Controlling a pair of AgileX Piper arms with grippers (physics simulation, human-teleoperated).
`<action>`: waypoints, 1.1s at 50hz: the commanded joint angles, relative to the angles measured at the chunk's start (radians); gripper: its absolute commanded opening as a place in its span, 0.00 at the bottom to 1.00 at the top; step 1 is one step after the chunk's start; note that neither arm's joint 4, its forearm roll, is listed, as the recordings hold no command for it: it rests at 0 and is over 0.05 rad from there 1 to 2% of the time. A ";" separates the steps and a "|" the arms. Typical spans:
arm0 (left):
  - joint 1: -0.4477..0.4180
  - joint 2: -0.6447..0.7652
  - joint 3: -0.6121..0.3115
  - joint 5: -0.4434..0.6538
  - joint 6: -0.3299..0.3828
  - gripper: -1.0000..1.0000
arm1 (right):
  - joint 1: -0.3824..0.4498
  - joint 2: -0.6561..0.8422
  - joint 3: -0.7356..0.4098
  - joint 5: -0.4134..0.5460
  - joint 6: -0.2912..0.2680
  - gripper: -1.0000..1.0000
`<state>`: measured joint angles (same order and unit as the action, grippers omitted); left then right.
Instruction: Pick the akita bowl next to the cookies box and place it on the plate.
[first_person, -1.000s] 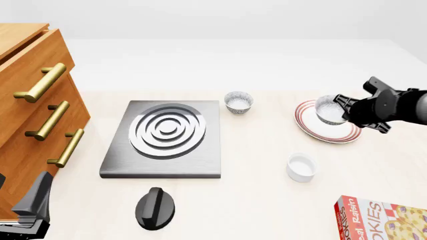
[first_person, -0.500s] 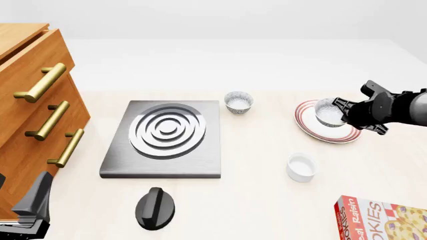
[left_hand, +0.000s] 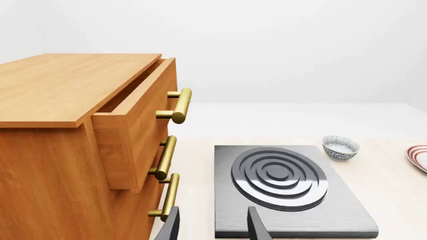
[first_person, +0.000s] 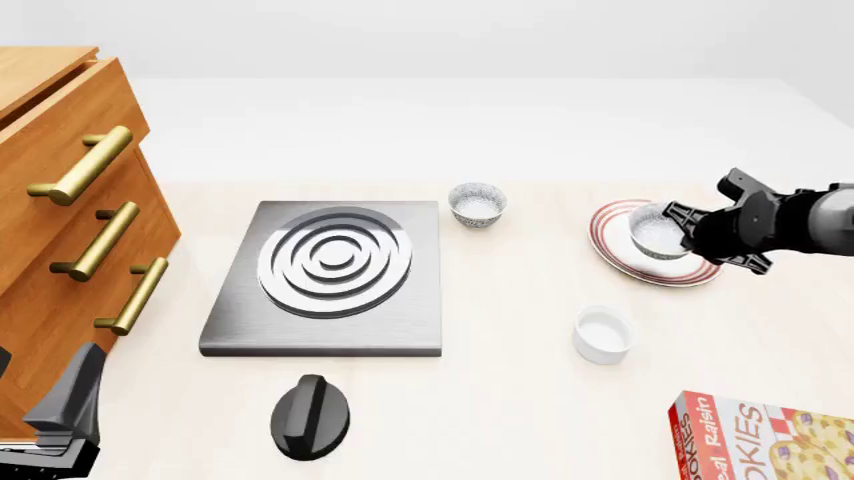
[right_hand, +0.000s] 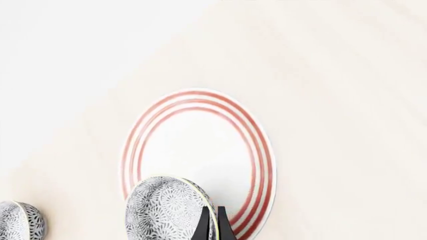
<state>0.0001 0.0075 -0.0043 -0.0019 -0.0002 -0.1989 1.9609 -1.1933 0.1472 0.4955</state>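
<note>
Akita bowl (first_person: 657, 230) sits over the plate (first_person: 617, 250) at the right of the table, pinched at its rim by the right gripper (first_person: 683, 232), whose two fingers are closed on the bowl's wall; whether the bowl already touches the plate cannot be told. Going from the left in the front view: a wooden drawer cabinet (first_person: 67, 200) with brass handles stands at the table's left edge, and the left gripper (first_person: 60, 420) rests low beside it, its fingers parted and holding nothing. Next comes the grey stove burner (first_person: 327, 275), with a black knob (first_person: 310, 415) in front of it. A second speckled bowl (first_person: 478, 204) stands just beyond the burner's far right corner. A plain white cup (first_person: 602, 335) stands nearer than the plate, and the cookies box (first_person: 761, 440) lies at the near right corner.
</note>
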 joint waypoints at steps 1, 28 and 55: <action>0.000 0.000 0.000 0.000 0.000 1.00 | -0.011 0.026 -0.029 -0.005 -0.011 0.00; 0.000 0.000 0.000 0.000 0.000 1.00 | -0.016 0.100 -0.092 -0.010 -0.015 0.00; 0.000 0.000 0.000 0.000 0.000 1.00 | -0.015 0.141 -0.123 -0.040 -0.006 1.00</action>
<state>0.0000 0.0075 -0.0043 -0.0019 -0.0001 -0.2138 2.0947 -1.3065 0.1181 0.4869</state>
